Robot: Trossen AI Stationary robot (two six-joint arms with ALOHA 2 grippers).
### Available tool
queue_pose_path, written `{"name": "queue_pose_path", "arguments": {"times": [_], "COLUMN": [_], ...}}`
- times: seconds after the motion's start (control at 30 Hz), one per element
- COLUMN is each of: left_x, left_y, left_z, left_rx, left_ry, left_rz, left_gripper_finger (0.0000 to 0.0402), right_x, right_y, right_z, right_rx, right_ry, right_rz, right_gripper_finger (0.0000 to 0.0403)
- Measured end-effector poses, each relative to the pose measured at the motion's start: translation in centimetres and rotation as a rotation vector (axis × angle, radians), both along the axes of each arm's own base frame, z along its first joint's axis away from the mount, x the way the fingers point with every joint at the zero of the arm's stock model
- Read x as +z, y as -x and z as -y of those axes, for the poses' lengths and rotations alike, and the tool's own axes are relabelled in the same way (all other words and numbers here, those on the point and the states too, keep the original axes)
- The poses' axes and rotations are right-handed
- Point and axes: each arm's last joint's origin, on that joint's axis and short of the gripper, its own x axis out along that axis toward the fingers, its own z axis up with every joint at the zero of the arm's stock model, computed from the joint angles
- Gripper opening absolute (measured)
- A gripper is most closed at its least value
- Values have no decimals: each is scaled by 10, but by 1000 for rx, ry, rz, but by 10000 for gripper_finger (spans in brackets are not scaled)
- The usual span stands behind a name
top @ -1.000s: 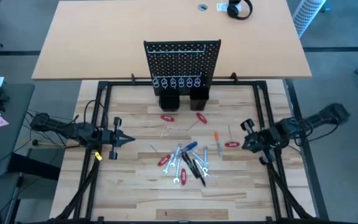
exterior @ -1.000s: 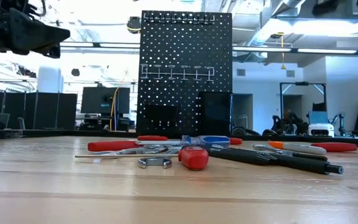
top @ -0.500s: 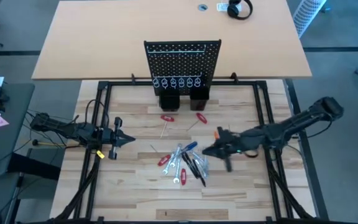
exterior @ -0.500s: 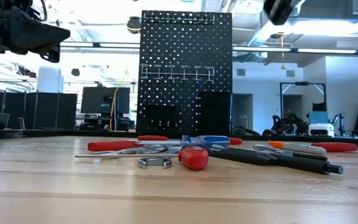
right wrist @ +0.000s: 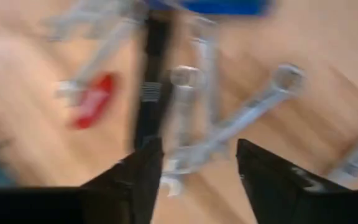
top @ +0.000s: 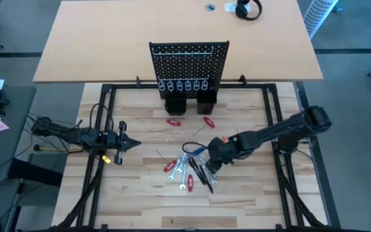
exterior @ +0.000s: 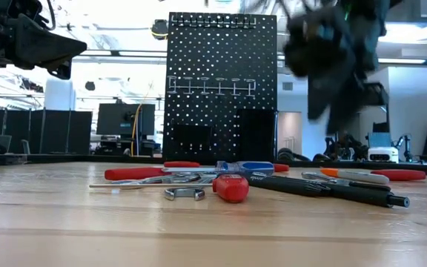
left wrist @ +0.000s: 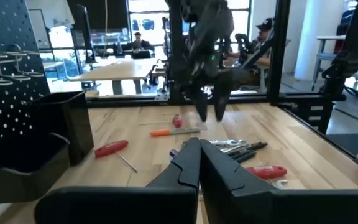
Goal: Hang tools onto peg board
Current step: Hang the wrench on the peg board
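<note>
Tools heaped mid-table, unhung; right gripper above heap, fingers parted for grab. Left gripper waits aside, fingers pressed together.

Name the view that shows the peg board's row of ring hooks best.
The low view: it faces the peg board head-on, with the ring hooks in a clear row. The high view sees them from above, foreshortened. The left wrist view catches only a few at its edge. The right wrist view shows none.
</note>
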Motion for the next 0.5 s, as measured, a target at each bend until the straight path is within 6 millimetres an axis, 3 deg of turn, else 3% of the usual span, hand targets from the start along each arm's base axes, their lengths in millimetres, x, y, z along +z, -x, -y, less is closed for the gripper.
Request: {"name": "queue_pose_path", "arguments": {"times": [0.17,0.5], "left_x": [-1,-1], "left_y": [0,0], "left_z": [0,0], "left_rx": [1,2], "left_ry": [-5,-14], "left_rz": [-2,-3], "left_gripper_finger": [0,0], "right_x": [-24,-53], "right_y": [-6,-18], "right_z": [10,24], "right_rx": [-91,-133], "right_ry": [-14,-57], "right_rz": [-117,-197], "right_gripper_finger": [248,206]}}
